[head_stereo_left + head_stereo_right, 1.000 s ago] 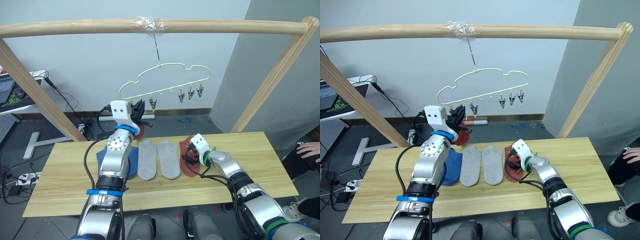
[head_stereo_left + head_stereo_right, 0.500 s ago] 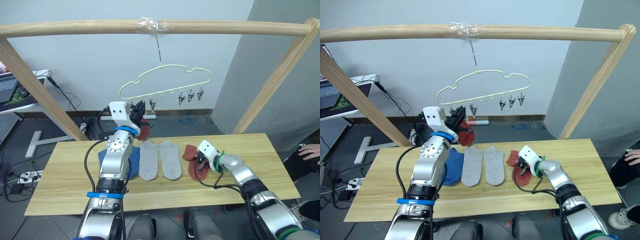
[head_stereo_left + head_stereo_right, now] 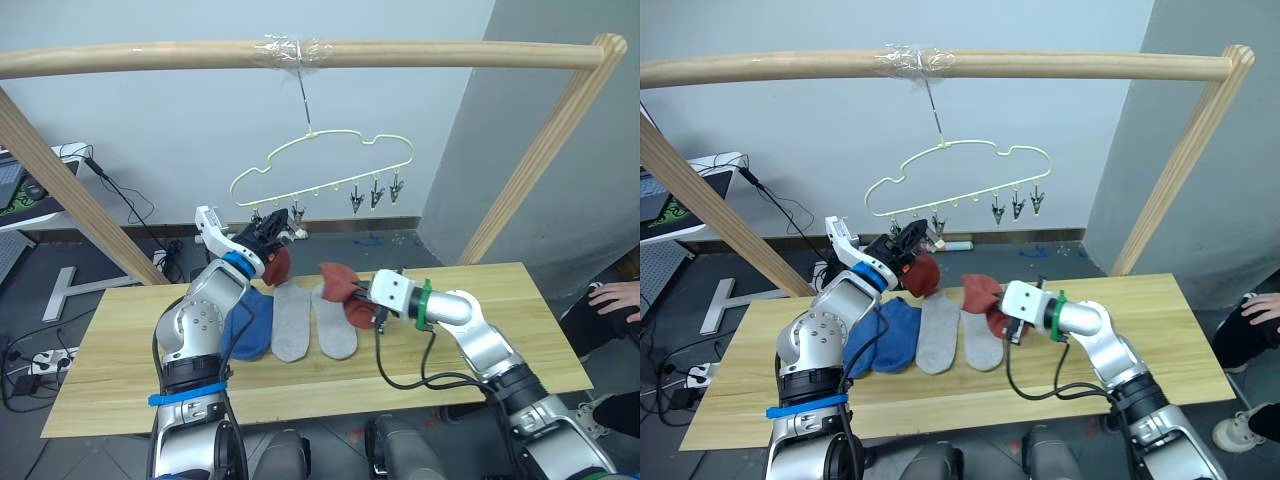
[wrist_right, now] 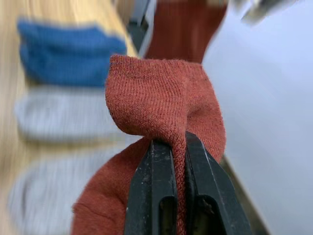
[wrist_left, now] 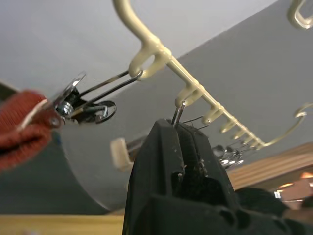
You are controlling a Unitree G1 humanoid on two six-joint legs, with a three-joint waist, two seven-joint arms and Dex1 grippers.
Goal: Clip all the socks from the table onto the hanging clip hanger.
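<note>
The pale wire clip hanger (image 3: 320,165) hangs from the wooden pole. My left gripper (image 3: 278,222) is raised at its left clips, and its fingers (image 5: 195,147) are shut on the wire of one small clip (image 5: 177,111). A rust red sock (image 3: 272,262) hangs from the neighbouring clip (image 5: 73,100). My right gripper (image 3: 367,302) is shut on a second rust red sock (image 4: 161,98), held in the air above the grey socks. Two blue socks (image 3: 250,325) and two light grey socks (image 3: 293,322) lie side by side on the table (image 3: 500,300).
A thick wooden pole frame (image 3: 150,55) spans the table, with slanted legs at both sides. Three free clips (image 3: 375,195) dangle at the hanger's right. A person's hand (image 3: 615,293) rests beyond the table's right end. Cables and a laptop sit at far left.
My right gripper shut on the red sock on the table, then lifted it up and leftward over the grey socks. The left gripper stays at the hanger's clips.
</note>
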